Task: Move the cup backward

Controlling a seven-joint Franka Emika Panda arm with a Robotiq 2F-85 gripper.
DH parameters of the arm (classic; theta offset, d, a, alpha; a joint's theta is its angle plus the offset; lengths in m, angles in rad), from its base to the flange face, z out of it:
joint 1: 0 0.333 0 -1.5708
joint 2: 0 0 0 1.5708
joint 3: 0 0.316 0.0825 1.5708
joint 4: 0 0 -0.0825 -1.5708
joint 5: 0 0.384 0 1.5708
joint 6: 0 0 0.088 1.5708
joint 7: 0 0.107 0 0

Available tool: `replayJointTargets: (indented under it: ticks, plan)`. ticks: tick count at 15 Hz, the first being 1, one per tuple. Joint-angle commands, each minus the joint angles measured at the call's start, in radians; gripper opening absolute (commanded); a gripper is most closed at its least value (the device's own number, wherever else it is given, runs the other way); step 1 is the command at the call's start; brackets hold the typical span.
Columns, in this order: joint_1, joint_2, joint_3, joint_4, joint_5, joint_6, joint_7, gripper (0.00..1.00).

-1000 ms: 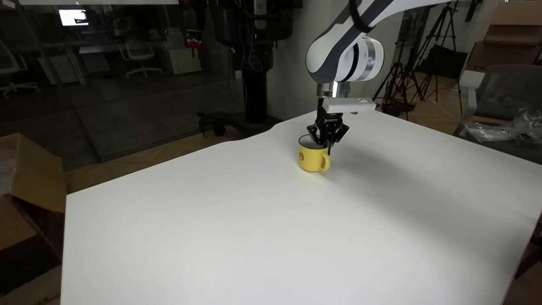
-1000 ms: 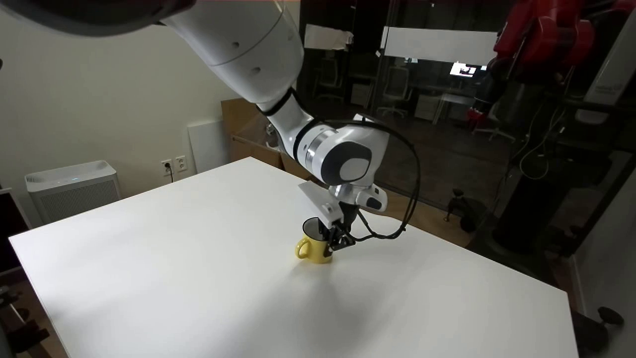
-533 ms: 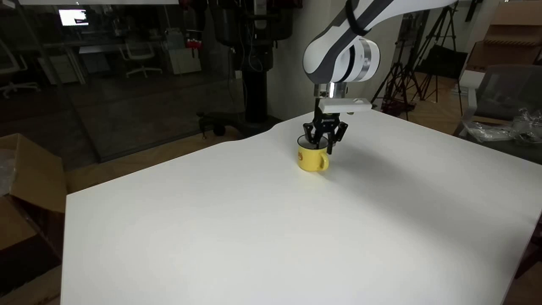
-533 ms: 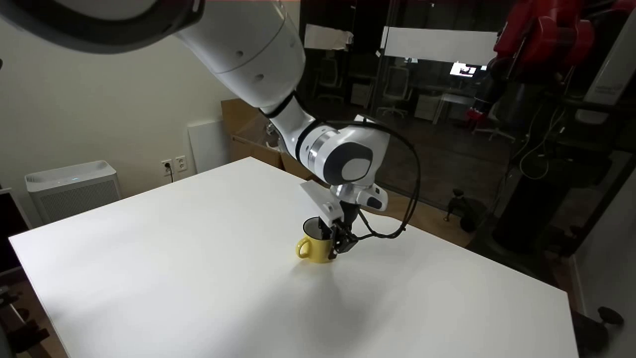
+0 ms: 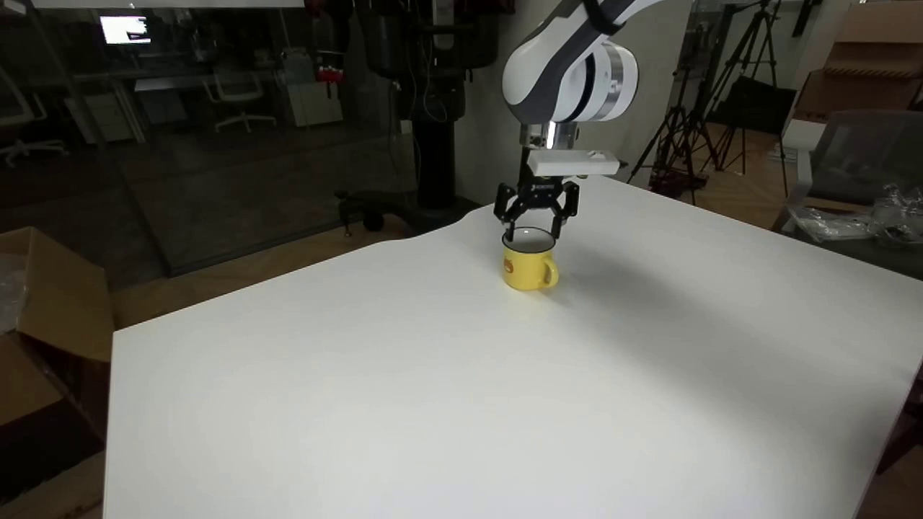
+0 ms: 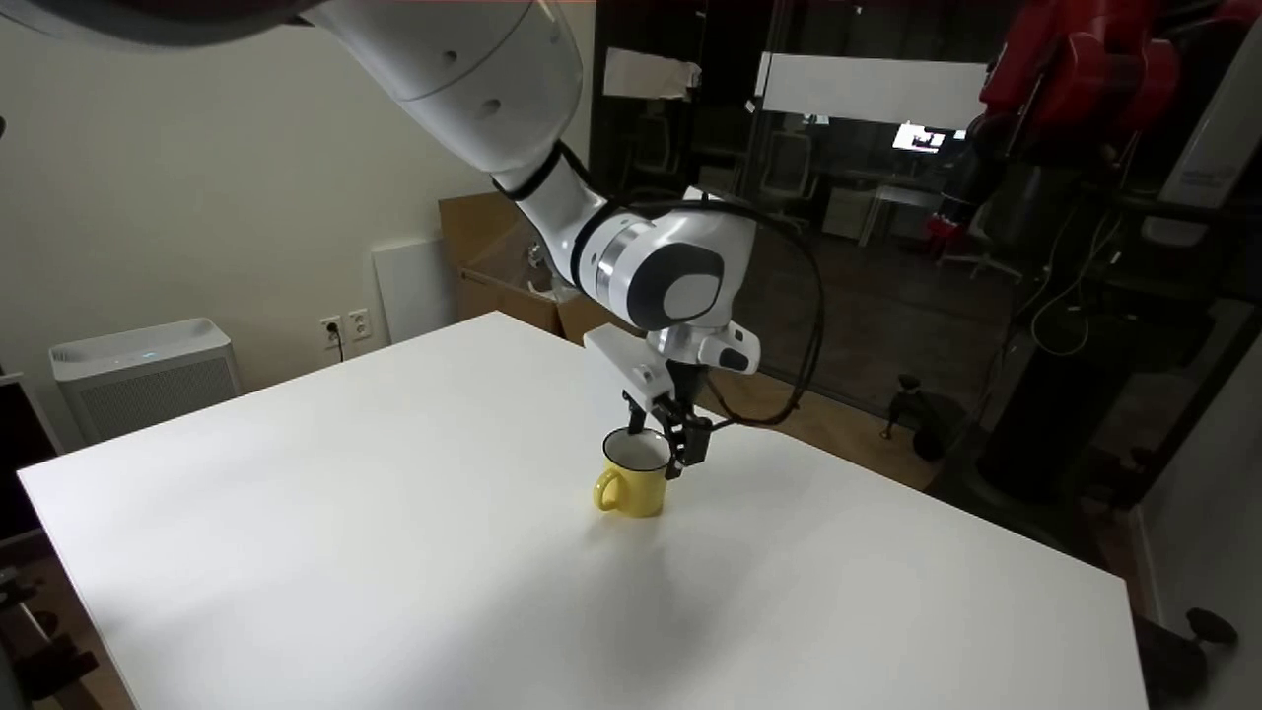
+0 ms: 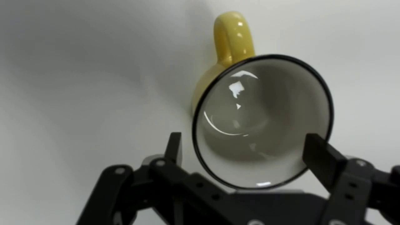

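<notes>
The spread gripper [image 7: 244, 144] brackets the yellow cup [image 7: 262, 115], contact unclear.

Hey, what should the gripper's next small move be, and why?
Probably lift the gripper straight up: it has opened and risen over the last second, seemingly releasing the cup, which stands upright on the table. In the wrist view, one finger overlaps the rim, so moving sideways might bump it.
</notes>
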Motion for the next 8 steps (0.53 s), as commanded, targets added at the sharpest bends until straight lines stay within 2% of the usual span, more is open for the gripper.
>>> replayJointTargets:
  ticks: [1,4,5,8]
  plan:
    - [0.034,-0.129,-0.007,-0.124,-0.008,0.036,0.018,1.0]
    - [0.036,-0.202,0.012,-0.183,0.009,0.04,-0.002,1.0]
    - [0.035,-0.126,0.005,-0.099,0.0,0.026,-0.001,1.0]
    - [0.038,-0.175,0.01,-0.143,0.001,0.026,-0.002,1.0]
